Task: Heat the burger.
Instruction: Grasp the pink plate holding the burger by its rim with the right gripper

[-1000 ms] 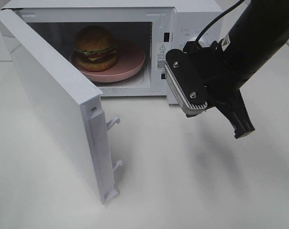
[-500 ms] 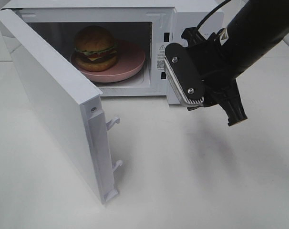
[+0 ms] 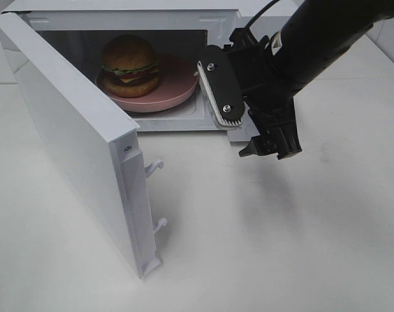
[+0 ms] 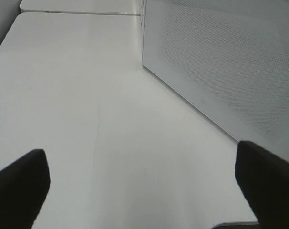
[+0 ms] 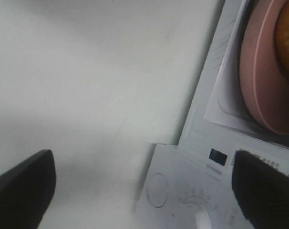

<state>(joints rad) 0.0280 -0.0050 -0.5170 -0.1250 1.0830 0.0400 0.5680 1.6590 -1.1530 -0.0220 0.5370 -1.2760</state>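
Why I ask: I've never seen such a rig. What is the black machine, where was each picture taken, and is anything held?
It is a robot with two arms, each ending in a two-fingered gripper. The wide picture comes from a camera high above the white table; it shows a microwave with its door swung open and, inside, the burger on a pink plate. The black arm there carries the right gripper, by the microwave's front right. The other two pictures come from a camera on each wrist, looking out between dark fingers. The left gripper shows only in its own wrist view. Both grippers are open and hold nothing.
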